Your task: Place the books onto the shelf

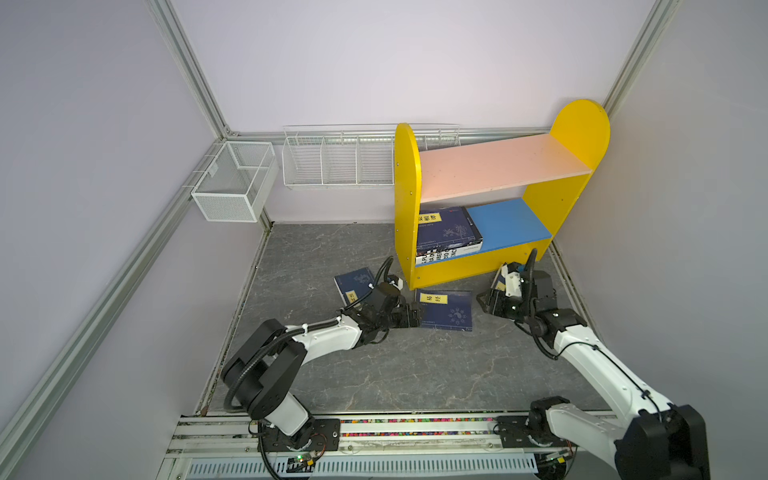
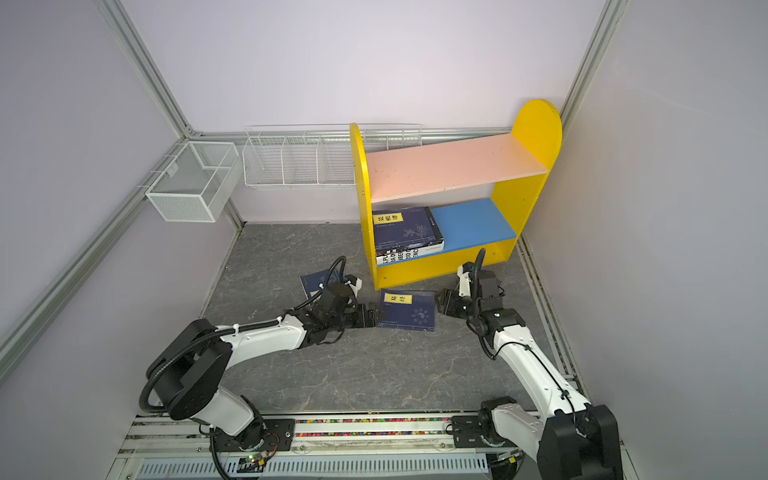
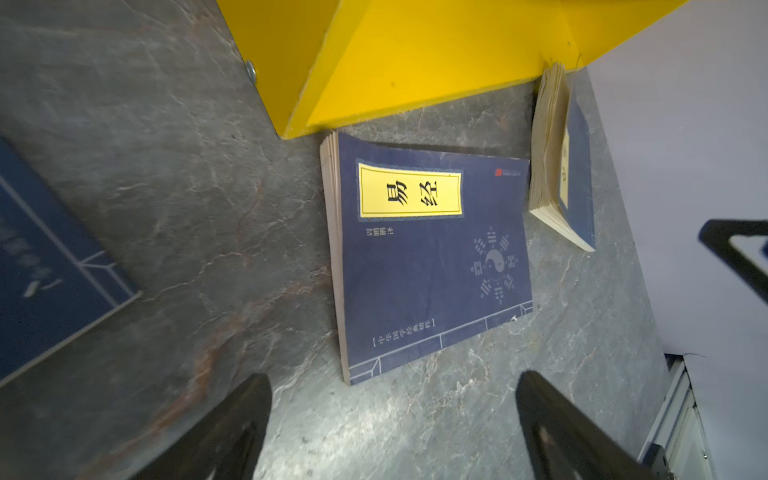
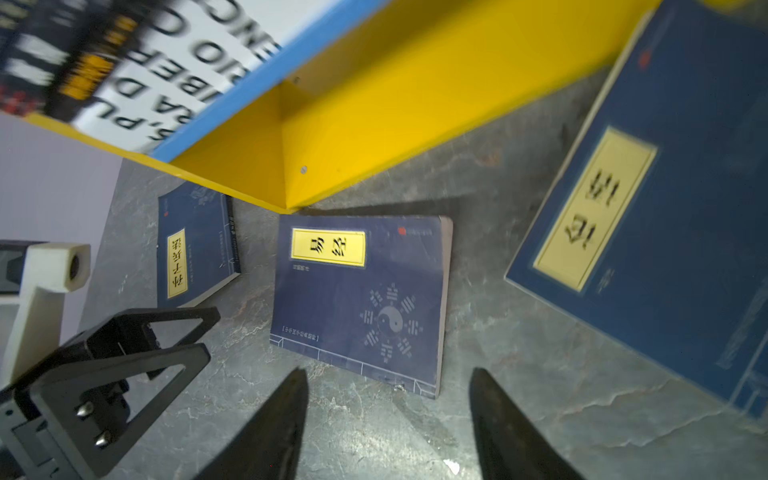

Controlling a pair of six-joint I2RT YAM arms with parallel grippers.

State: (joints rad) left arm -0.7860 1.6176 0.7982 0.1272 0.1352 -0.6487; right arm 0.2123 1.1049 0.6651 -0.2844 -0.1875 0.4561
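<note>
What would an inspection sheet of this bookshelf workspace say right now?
Surface: grey marbled tabletop, no spills seen.
Job's things: shelf upright, pink board bare; book stack on the blue board; middle book, left book and right book sit on the tabletop.
Clutter: nothing seen.
End effectors: left end effector and right end effector open, empty, flanking the middle book.
Cables: black hose loops clear of the books.
Surroundings: white wire baskets hang behind, nothing seen inside.
</note>
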